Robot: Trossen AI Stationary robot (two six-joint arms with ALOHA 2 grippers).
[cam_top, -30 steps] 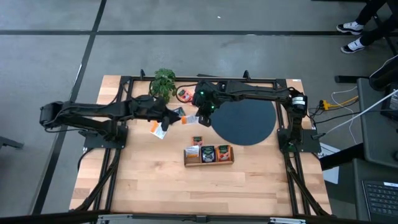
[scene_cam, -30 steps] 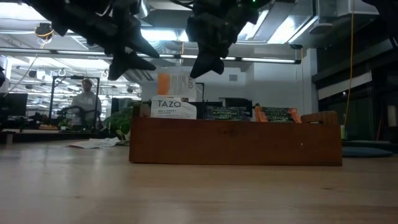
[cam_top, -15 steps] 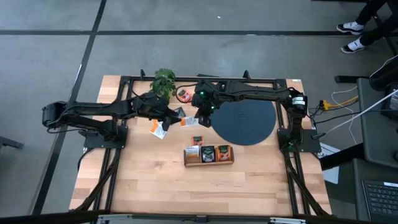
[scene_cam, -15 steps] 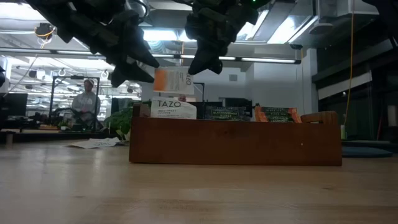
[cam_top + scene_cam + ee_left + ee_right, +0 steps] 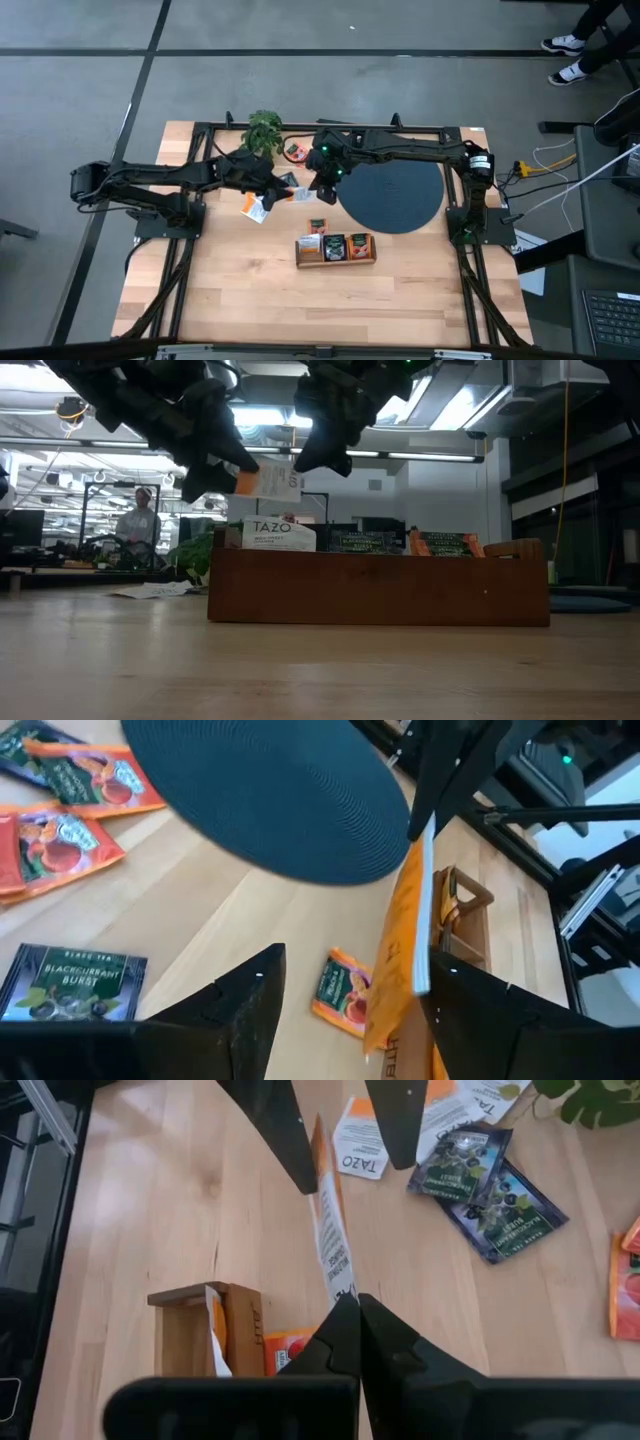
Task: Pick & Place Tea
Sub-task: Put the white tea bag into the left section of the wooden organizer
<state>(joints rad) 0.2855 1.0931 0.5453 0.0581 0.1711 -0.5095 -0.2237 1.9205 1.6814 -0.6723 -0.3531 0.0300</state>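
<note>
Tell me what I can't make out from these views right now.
- High view: the held tea packet is too small, hidden among both grippers.
- Low view: the wooden box front wall hides everything inside but the packet tops.
- Left wrist view: the box is cut off by the picture's edge behind the left gripper.

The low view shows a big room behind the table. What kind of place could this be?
Probably a robotics lab or workshop. Long ceiling lights run over an open hall, a person stands at a far bench, and the wooden table sits in a black frame on a grey floor.
</note>
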